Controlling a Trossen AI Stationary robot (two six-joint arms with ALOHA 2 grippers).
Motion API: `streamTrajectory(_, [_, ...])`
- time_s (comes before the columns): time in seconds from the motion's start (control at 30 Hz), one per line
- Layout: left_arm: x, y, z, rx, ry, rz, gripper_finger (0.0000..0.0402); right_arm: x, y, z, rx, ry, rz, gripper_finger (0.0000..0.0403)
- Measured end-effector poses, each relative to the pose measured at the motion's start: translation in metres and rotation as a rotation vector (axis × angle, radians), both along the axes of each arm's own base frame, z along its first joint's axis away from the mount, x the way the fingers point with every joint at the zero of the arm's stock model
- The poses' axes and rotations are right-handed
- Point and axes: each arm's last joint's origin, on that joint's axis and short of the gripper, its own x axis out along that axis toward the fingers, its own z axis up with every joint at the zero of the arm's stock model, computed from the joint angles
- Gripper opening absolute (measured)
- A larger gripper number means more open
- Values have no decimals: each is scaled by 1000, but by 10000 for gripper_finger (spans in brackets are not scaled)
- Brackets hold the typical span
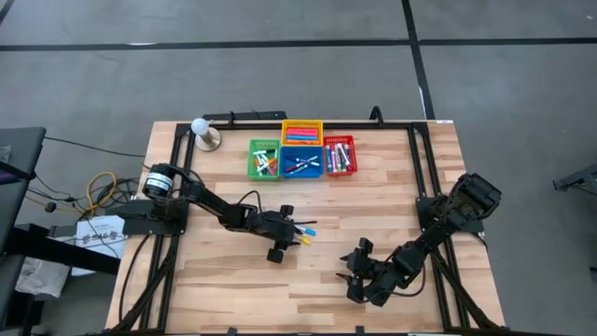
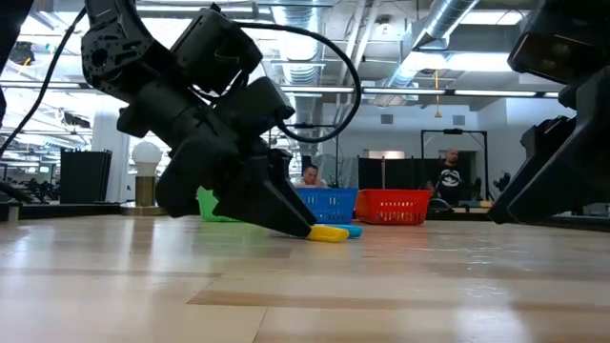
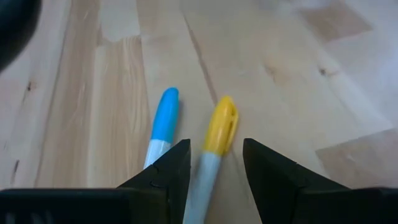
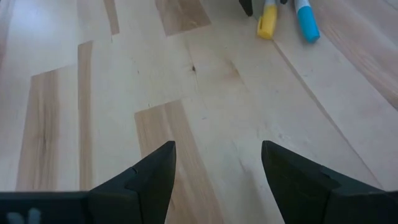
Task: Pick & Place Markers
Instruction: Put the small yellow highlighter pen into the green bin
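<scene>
Two markers lie side by side on the wooden table near its middle: one with a yellow cap and one with a blue cap, both with pale barrels. My left gripper is open and slants down over them, its tips low at the table. Its fingers stand on either side of the yellow-capped marker's barrel; the blue-capped marker's barrel passes under one finger. My right gripper waits open above bare wood toward the near right. My left gripper straddles the yellow-capped marker's barrel, just behind the cap, slanting down from the table's left and lying along the marker. The barrel lies close against one finger; I cannot tell whether it touches. The marker lies flat on the table.
Small baskets stand together at the far middle: green, blue, red and yellow, with markers in them. A white ball on a round base stands at the far left. People show in the room beyond.
</scene>
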Motion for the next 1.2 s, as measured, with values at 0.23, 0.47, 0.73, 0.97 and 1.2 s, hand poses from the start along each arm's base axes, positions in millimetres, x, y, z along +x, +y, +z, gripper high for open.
streamTrajectory(0.23, [-2, 1, -2, 3, 34, 9, 147, 0, 0, 0, 1, 0, -1, 226])
streamTrajectory(0.47, [-4, 1, -4, -29, 84, 26, 145, 0, 0, 0, 2, -2, -2, 226])
streamTrajectory(0.73, [-6, 1, -7, -58, 127, 26, 109, 0, 0, 0, 4, -3, -1, 226])
streamTrajectory(0.97, [-7, 0, -8, -66, 132, 14, 65, 0, 0, 0, 4, -3, 0, 226])
streamTrajectory(1.2, [-7, 0, -8, -72, 130, 5, 45, 0, 0, 0, 5, -2, 0, 226])
